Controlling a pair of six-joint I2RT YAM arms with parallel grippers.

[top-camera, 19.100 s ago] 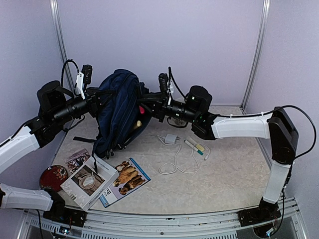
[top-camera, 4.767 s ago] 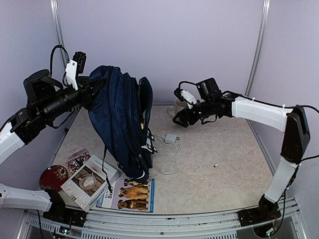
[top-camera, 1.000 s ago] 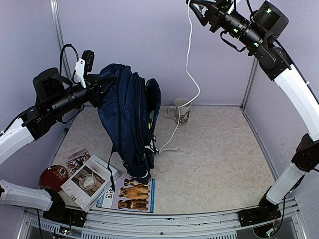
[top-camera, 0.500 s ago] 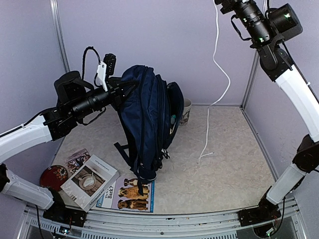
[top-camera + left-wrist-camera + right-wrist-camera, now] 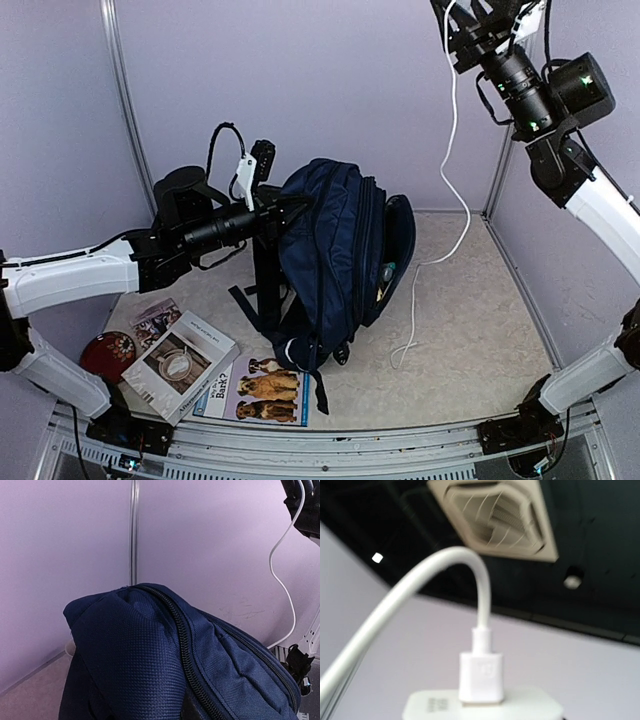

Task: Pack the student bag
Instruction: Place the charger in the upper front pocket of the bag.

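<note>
Nearest you, books (image 5: 215,375) are lying at the front left of the table (image 5: 480,330). Right behind them the student bag (image 5: 335,250) is standing upright mid-table, with your left gripper (image 5: 283,212) clenching its top. Nearer the front and high up, your right gripper (image 5: 470,30) is grasping the white charger (image 5: 485,707), whose cable (image 5: 450,170) is dangling down to the table right of the bag.

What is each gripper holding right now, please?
Left gripper: closed on the student bag's top.
Right gripper: closed on the white charger, cable hanging down.
</note>
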